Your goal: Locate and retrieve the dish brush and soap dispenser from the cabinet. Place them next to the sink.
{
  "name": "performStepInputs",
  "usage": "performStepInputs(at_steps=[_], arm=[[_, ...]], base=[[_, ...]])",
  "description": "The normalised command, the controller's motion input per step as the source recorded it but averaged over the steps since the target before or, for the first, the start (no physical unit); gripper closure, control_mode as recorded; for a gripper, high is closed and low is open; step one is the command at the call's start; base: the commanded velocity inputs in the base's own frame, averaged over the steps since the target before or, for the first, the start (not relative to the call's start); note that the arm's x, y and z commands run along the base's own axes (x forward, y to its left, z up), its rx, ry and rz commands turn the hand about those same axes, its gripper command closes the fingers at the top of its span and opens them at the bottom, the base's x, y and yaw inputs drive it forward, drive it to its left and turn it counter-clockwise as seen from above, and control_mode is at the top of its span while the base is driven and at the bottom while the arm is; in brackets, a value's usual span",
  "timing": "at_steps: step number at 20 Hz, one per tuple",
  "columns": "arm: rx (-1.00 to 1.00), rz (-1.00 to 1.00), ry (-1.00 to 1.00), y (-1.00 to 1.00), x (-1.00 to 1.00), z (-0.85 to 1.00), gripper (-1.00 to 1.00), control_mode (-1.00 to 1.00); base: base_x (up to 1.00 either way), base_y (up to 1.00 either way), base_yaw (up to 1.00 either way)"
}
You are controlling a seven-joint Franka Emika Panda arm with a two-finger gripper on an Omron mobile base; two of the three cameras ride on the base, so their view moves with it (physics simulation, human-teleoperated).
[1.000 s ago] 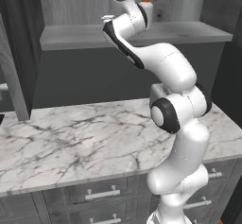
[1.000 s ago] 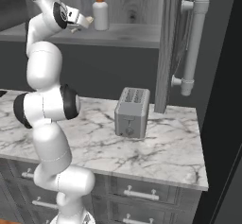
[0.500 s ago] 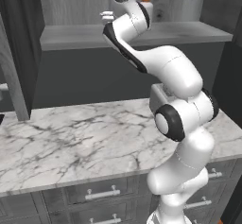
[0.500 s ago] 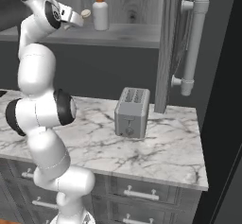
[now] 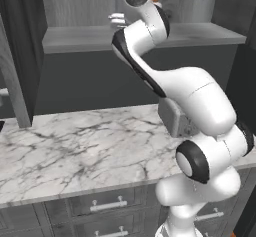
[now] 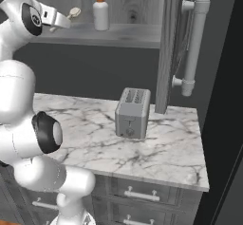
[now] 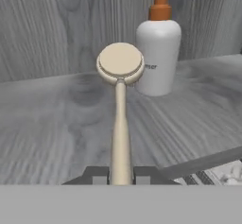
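The dish brush is gripped by its handle in the clenched jaws, held above the cabinet shelf, the soap dispenser standing just beside its head.

The soap dispenser stands on the cabinet shelf, toward its back. The dish brush sits in the claw above the shelf, its head just before the dispenser. Below, a toaster stands on the bench, beside the open door.
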Motion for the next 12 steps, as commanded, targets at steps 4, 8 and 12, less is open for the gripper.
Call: performStepInputs(at_steps=[4,8,12], arm=[[0.0,0.03,-0.05,-0.05,-1.0,0.0,1.0,-1.0],[0.0,0.0,-0.01,0.0,-1.0,0.0,1.0,-1.0],[0.0,0.01,0.0,0.0,-1.0,0.0,1.0,-1.0]], base=[[0.0,0.0,0.0],[0.0,0.0,0.0],[0.0,0.0,0.0]])
